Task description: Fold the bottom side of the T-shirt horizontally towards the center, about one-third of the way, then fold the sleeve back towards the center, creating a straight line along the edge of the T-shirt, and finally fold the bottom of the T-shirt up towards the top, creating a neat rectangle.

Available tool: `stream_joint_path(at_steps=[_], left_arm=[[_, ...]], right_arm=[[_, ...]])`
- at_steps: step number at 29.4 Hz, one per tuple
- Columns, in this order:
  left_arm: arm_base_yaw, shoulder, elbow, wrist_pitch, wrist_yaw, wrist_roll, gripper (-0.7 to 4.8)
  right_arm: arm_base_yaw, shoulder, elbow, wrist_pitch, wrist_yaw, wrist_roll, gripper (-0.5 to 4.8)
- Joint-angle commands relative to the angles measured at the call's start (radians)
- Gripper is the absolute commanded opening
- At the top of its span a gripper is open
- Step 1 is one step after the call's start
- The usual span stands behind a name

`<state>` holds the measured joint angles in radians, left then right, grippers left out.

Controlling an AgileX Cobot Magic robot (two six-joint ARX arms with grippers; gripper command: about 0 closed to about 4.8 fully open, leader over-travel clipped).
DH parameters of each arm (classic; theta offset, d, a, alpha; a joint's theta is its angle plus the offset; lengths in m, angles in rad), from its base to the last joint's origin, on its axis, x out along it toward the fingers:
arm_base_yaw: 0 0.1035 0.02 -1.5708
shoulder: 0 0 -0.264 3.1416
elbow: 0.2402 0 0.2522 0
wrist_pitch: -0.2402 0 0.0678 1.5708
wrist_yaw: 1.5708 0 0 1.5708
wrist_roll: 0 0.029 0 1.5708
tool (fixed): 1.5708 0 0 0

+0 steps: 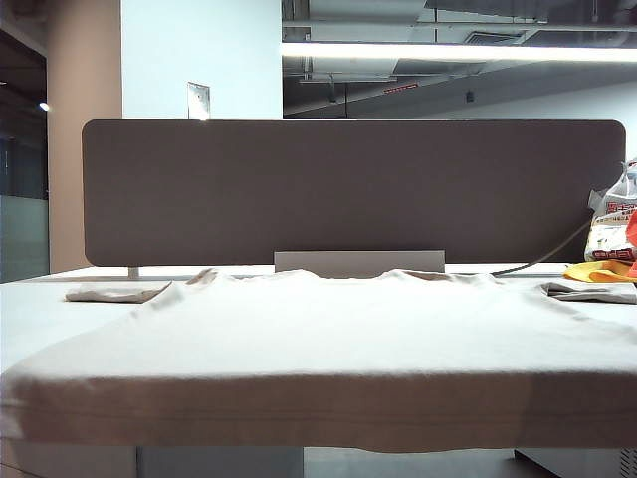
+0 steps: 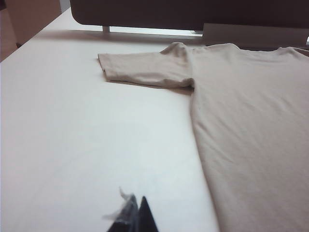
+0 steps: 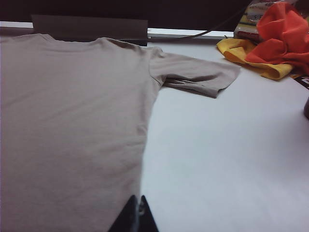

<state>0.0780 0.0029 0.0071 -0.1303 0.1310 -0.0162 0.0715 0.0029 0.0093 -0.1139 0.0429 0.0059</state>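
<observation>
**Shirt lies flat, both arms parked, no fold started**

The bench (image 1: 30,299) carries the T-shirt (image 1: 328,339), spread flat with its collar toward the dark partition (image 1: 348,189) and both sleeves out. The bottom side of the T-shirt (image 1: 318,423) hangs over the bench edge farthest from the partition. The left end effector (image 2: 136,215) and the right end effector (image 3: 137,215) are both closed and hold nothing, each near one long side of the shirt. Risk: closed fingers may push the thin cloth into wrinkles, or pinch only one layer.
</observation>
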Motion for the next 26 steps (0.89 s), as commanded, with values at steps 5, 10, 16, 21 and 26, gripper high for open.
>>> stream_joint_path(at_steps=[5,10,16,21,26], left_arm=[[-0.001,0.0,0.0,0.08,0.011,-0.217,0.07],[-0.001,0.001,0.001,0.055,0.056,-0.366,1.03],[-0.018,0.027,0.013,-0.053,0.091,-0.365,1.3],[-0.064,0.092,0.05,-0.06,0.091,-0.365,1.3],[-0.141,0.206,0.111,-0.089,0.091,-0.376,1.29]], right_arm=[[0.001,0.0,-0.004,0.035,0.07,0.218,-0.01],[0.002,0.0,0.008,0.056,0.058,0.291,-0.01],[0.002,0.027,0.074,-0.018,0.052,0.317,0.04],[0.002,0.148,0.153,-0.043,0.052,0.339,0.05],[0.001,0.377,0.268,-0.095,0.051,0.363,0.59]])
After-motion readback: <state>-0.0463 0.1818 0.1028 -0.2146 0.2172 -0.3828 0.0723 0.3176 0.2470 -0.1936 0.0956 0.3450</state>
